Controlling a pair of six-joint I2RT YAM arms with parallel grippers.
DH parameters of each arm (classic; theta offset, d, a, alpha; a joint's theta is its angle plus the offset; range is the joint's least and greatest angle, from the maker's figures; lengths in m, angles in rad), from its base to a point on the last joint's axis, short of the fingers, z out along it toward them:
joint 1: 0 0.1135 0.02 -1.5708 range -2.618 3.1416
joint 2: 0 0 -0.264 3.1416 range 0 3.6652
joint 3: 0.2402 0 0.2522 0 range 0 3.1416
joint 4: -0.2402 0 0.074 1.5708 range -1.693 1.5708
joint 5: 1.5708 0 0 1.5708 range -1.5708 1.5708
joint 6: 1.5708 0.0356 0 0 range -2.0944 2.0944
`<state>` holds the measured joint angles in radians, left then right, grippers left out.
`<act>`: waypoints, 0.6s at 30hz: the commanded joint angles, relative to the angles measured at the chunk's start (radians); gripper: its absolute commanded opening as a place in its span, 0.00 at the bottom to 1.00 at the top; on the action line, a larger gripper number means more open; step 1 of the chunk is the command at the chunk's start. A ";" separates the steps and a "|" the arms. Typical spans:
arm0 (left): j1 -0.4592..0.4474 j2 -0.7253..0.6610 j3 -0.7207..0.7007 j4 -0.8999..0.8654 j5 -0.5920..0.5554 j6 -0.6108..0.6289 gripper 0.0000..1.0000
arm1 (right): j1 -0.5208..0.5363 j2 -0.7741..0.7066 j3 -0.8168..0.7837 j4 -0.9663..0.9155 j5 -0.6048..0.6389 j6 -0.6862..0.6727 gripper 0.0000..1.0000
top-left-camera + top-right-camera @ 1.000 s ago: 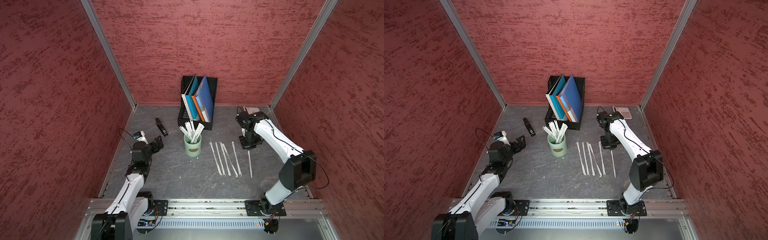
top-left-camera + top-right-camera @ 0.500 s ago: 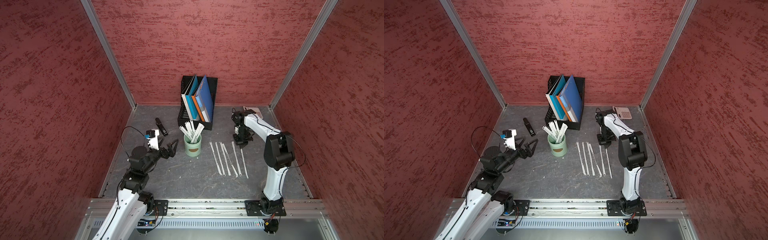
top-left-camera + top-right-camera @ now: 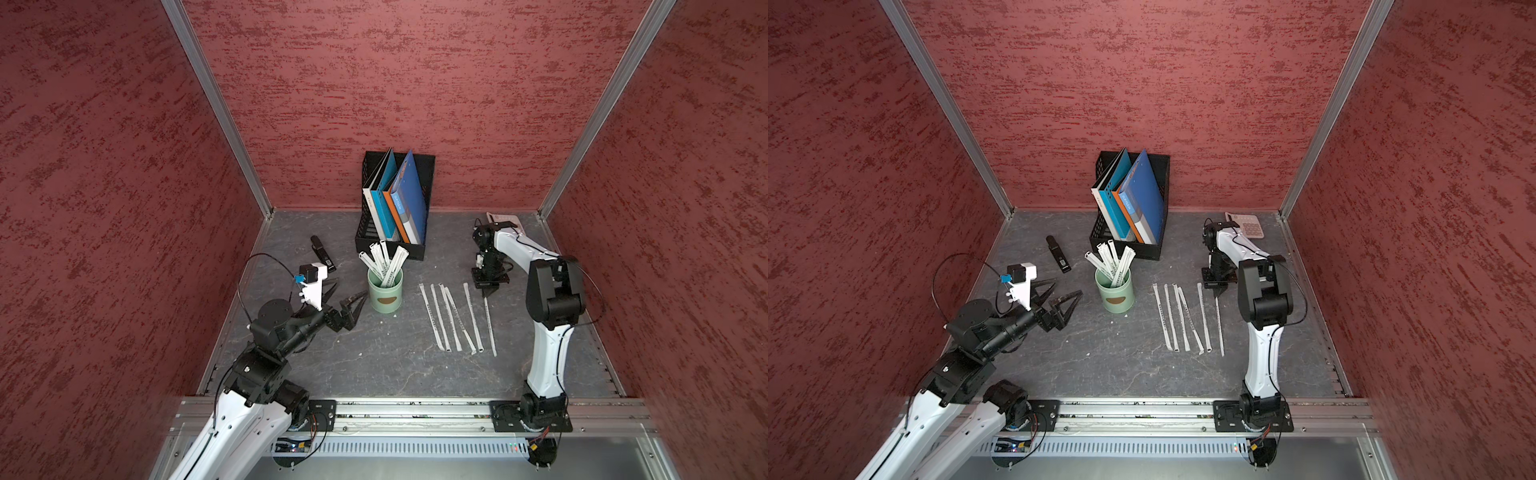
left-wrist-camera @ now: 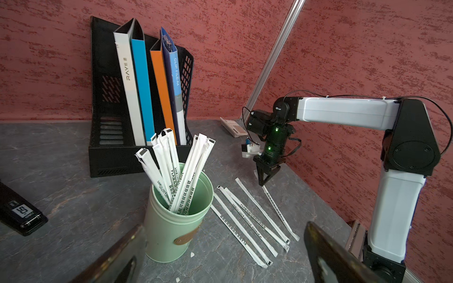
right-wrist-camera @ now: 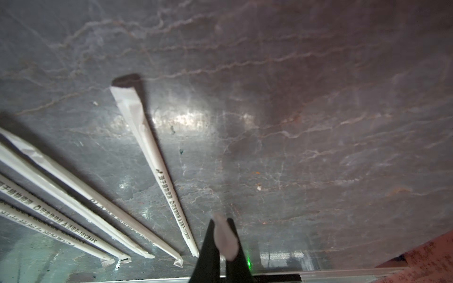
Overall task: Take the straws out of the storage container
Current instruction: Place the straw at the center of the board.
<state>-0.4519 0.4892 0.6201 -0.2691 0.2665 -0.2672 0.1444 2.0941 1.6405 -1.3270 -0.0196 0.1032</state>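
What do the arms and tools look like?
The left arm and right arm: white shells, black joints, loose black cables. The left tool and right tool: black triangular open-frame fingers. Each wrist has a white camera mount with a blue plug; green lights on the right wrist.

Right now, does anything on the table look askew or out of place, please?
Nothing spilled or damaged. Among the white paper-wrapped straws beside the mint-green cylindrical cup, one lies askew, its near end almost meeting its neighbour's. The outermost straw's far end is pinched by the fingers of the right gripper.
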 commanded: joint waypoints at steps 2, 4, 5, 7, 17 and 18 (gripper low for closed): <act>-0.052 0.029 0.021 -0.069 -0.093 0.031 1.00 | -0.014 0.015 -0.002 0.051 -0.019 -0.004 0.10; -0.079 0.041 0.034 -0.101 -0.150 0.033 1.00 | -0.016 0.015 -0.002 0.055 -0.017 -0.002 0.15; -0.093 0.047 0.040 -0.112 -0.175 0.033 0.99 | -0.017 0.014 -0.003 0.056 -0.014 -0.003 0.17; -0.118 0.057 0.062 -0.141 -0.223 0.033 1.00 | -0.017 0.007 -0.008 0.058 -0.011 -0.002 0.22; -0.160 0.129 0.246 -0.378 -0.313 0.049 1.00 | -0.017 -0.136 -0.045 0.091 0.003 0.049 0.38; -0.163 0.127 0.257 -0.396 -0.312 0.052 0.99 | -0.016 -0.164 -0.047 0.097 -0.002 0.056 0.38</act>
<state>-0.6060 0.6174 0.8459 -0.5663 -0.0135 -0.2440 0.1329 2.0449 1.5913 -1.2598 -0.0196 0.1268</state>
